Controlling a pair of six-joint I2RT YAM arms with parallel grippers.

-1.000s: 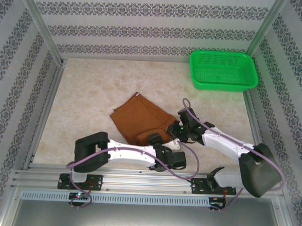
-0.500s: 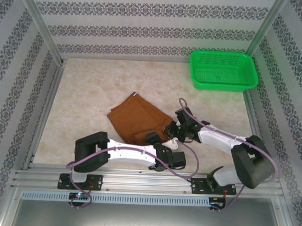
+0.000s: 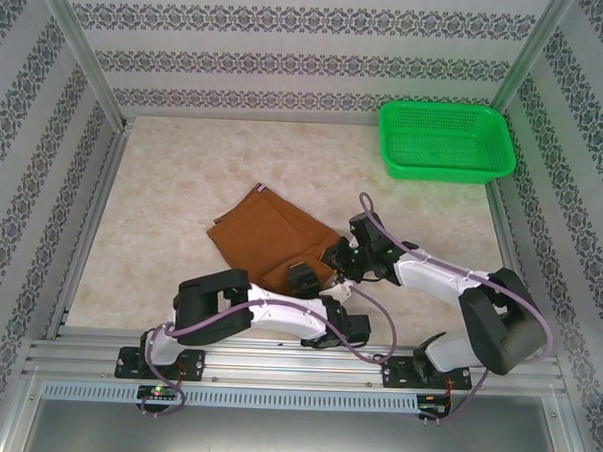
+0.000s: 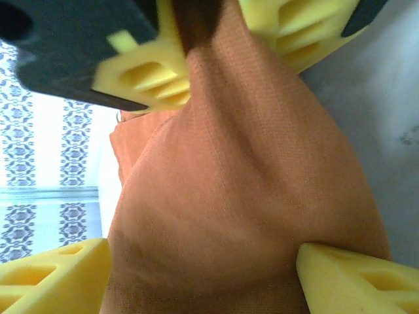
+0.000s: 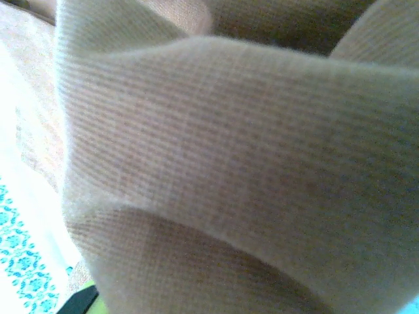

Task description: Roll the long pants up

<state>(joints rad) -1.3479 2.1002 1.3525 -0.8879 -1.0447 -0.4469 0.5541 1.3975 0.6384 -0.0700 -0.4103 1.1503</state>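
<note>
The long pants (image 3: 266,234) lie folded as a rust-brown slab in the middle of the table, with a small striped label at the far corner. Both grippers meet at the near right corner of the cloth. My left gripper (image 3: 304,279) has its yellow fingers (image 4: 357,278) set wide around the pants (image 4: 242,196), not gripping them. My right gripper (image 4: 196,26) is shut on a narrow ridge of the same cloth just beyond it. Up close in the right wrist view, blurred cloth (image 5: 229,163) hides that gripper's fingers.
A green mesh basket (image 3: 445,140) stands at the back right corner. Patterned walls and metal posts ring the table (image 3: 163,180). The cloth sits with bare tabletop to its left and behind it.
The pants have slid left and away, the far corner shifting toward the back left. The left arm's elbow has swung right. Both grippers stay on the near right corner.
</note>
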